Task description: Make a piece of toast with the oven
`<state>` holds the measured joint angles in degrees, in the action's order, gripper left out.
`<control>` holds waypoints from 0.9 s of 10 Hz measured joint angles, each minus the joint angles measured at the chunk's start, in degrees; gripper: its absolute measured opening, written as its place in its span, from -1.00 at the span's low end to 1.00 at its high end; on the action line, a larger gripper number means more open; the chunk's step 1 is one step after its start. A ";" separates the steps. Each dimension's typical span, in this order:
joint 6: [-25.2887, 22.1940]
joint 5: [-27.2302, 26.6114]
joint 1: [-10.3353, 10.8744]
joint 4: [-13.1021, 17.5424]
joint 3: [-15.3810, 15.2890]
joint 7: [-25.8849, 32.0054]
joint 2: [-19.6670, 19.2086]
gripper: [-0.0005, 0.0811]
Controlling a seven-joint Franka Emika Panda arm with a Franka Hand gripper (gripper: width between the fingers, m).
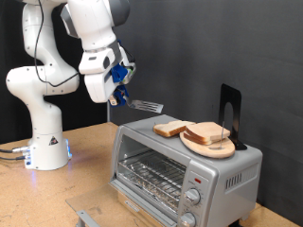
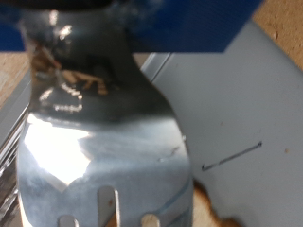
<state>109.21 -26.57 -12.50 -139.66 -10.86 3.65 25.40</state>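
The silver oven [image 1: 222,175] stands on the wooden table at the exterior view's right, with its wire rack [image 1: 150,175] showing at the front. One slice of bread, the piece of toast [image 1: 169,129], lies flat on the oven's top. Beside it, similar slices [image 1: 210,132] are stacked on a round wooden board [image 1: 204,148]. My gripper [image 1: 120,92] is shut on the handle of a metal spatula [image 1: 146,106], held above and to the left of the single slice. The blade points towards the slice without touching it. In the wrist view the spatula blade [image 2: 95,142] fills the picture above the oven top [image 2: 246,104].
A black upright stand [image 1: 230,112] is on the oven top behind the board. Two round knobs [image 1: 193,197] and a red light [image 1: 197,178] are on the oven's front right. The open oven door's metal handle shows at the bottom. The robot base [image 1: 45,142] is at left.
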 joint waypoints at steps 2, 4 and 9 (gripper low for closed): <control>-5.15 3.93 0.00 0.20 -0.19 0.07 0.23 0.00; -7.60 6.25 0.00 -0.34 -0.33 0.32 1.63 0.00; -8.27 10.92 0.01 -4.51 -3.64 -3.36 3.27 0.00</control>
<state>100.94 -15.65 -12.49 -144.17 -14.51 0.29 28.68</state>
